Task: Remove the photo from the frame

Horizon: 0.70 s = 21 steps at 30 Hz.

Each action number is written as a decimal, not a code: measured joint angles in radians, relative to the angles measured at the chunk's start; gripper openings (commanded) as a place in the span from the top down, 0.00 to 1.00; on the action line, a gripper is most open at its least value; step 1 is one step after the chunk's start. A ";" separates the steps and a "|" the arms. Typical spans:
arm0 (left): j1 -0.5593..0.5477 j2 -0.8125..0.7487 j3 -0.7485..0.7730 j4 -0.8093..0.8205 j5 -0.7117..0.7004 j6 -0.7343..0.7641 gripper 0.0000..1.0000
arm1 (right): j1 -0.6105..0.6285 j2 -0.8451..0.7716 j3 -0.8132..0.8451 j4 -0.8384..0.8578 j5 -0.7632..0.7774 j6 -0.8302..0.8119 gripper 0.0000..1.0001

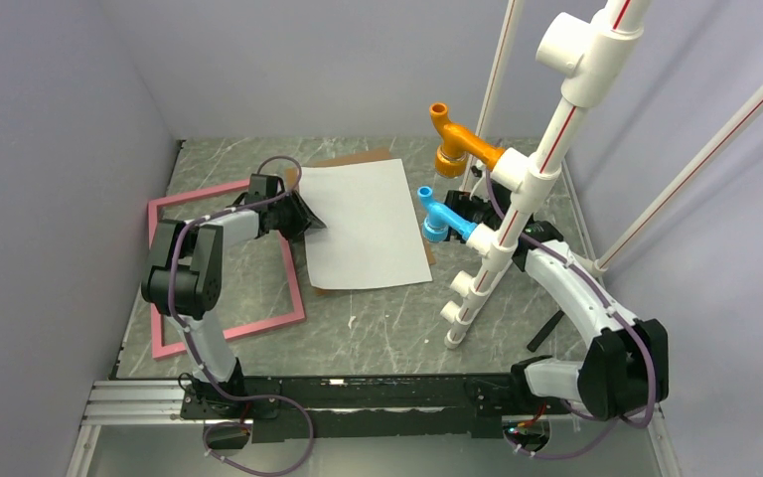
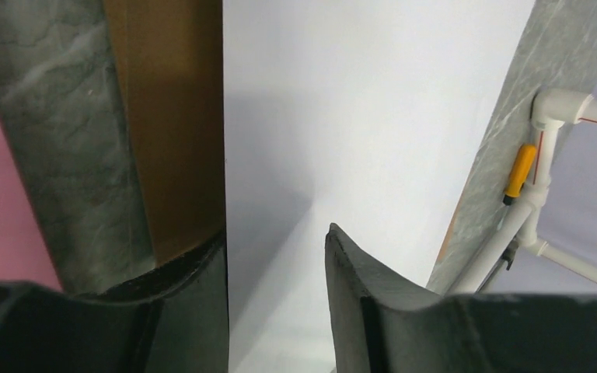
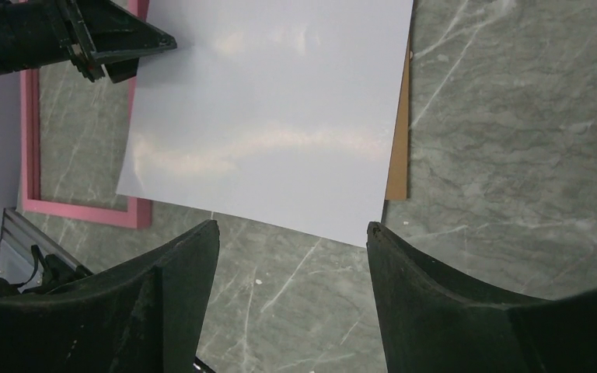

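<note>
Lying white side up on the brown board, the photo is out of the frame, which sits just left of it on the table. The left gripper rests parted at the photo's left edge, pinching nothing. The right gripper hovers spread wide, empty.

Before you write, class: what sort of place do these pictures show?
Probably a robot test cell. A left arm and a right arm are bolted to a rail at the near edge of the table, grey walls box it in, and a white pipe rig with coloured fittings stands on it.
</note>
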 measured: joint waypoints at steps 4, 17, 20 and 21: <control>0.001 -0.006 0.015 -0.061 -0.002 0.027 0.63 | 0.004 -0.032 0.000 -0.025 0.020 0.000 0.28; 0.003 -0.039 0.039 -0.096 0.032 0.077 1.00 | 0.028 -0.015 0.000 -0.034 0.034 -0.037 0.25; 0.006 -0.089 0.068 -0.166 0.031 0.084 1.00 | 0.044 0.000 0.000 -0.021 0.020 -0.047 0.26; 0.006 -0.112 0.093 -0.207 0.023 0.096 1.00 | 0.048 0.007 0.000 -0.018 0.017 -0.048 0.26</control>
